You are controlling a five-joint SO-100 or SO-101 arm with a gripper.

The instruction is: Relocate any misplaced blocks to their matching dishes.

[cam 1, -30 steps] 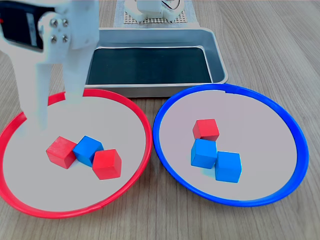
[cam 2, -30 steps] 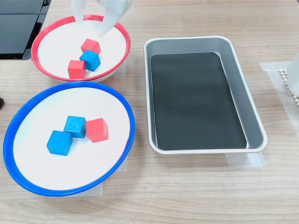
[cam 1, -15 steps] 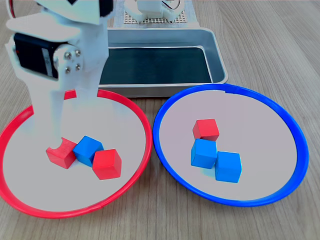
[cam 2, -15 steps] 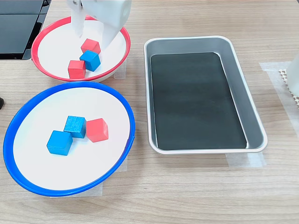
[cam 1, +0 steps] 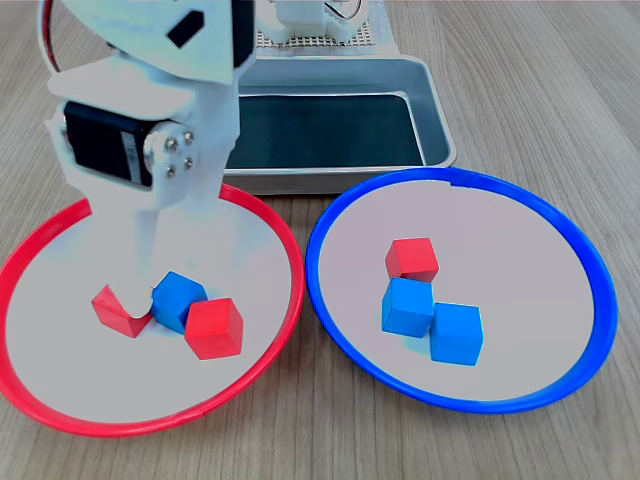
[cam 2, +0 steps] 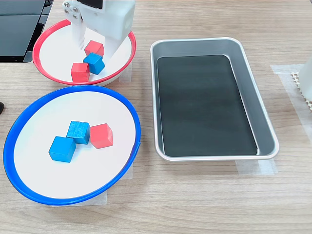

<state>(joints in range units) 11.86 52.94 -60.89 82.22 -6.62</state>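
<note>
gripper (cam 2: 95, 45) in the red dish (cam 2: 48, 77), fingers spread wide around the blue block (cam 2: 94, 63); risk: a finger clips the touching red block (cam 2: 94, 48), spoiling the grasp.

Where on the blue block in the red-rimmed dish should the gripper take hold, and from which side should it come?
From above, with the open gripper closing on two opposite flat side faces of the blue block. Red blocks touch it on both sides: one on the first exterior view's left, another on the right. The freer faces probably run front to back, so turn the fingers that way.
</note>
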